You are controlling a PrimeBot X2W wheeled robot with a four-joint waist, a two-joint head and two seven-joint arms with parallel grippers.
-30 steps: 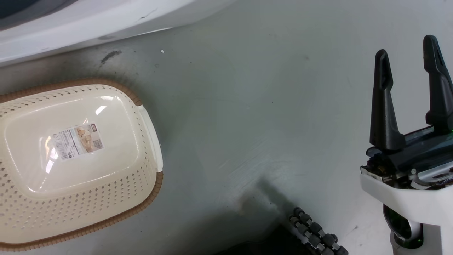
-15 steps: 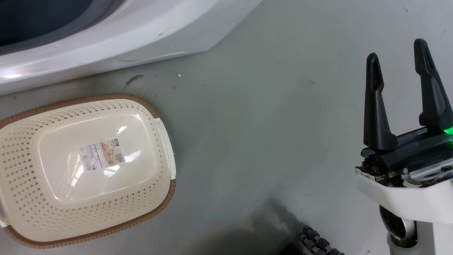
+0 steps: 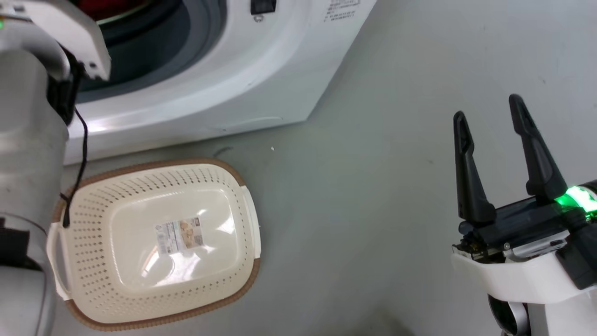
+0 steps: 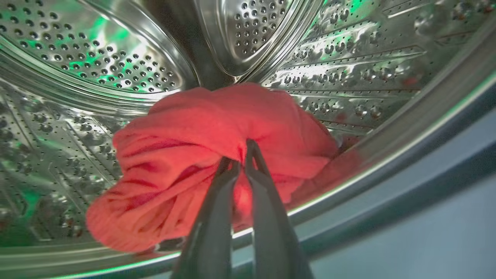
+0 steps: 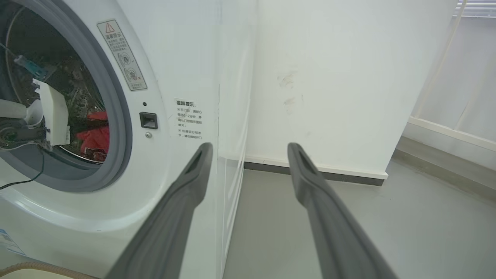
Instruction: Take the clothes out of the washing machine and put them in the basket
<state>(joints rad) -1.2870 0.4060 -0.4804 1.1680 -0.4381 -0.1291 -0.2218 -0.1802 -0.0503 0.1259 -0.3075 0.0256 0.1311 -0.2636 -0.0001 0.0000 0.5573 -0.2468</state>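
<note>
Inside the perforated steel drum (image 4: 97,58) of the washing machine (image 3: 224,88), the red clothes (image 4: 217,128) lie bunched on the drum's bottom. My left gripper (image 4: 242,157) is shut on a fold of that fabric near its middle. A sliver of the clothes (image 3: 112,7) shows through the porthole past my left forearm (image 3: 28,140); the clothes (image 5: 93,133) also show from the right wrist. The basket (image 3: 88,252) stands on the floor in front of the machine, its bottom label showing. My right gripper (image 3: 487,106) hangs open over bare floor at the lower right, holding nothing.
The grey porthole seal (image 5: 116,128) rings the opening where my left wrist reaches in. A white wall (image 5: 329,77) with a baseboard stands right of the machine. Grey floor (image 3: 364,196) stretches between the basket and my right gripper. A black cable (image 3: 83,149) hangs off the left arm.
The head camera has tilted up, so the porthole and my left arm have come into view and the basket sits lower and further right in frame than before. The right gripper stays open.
</note>
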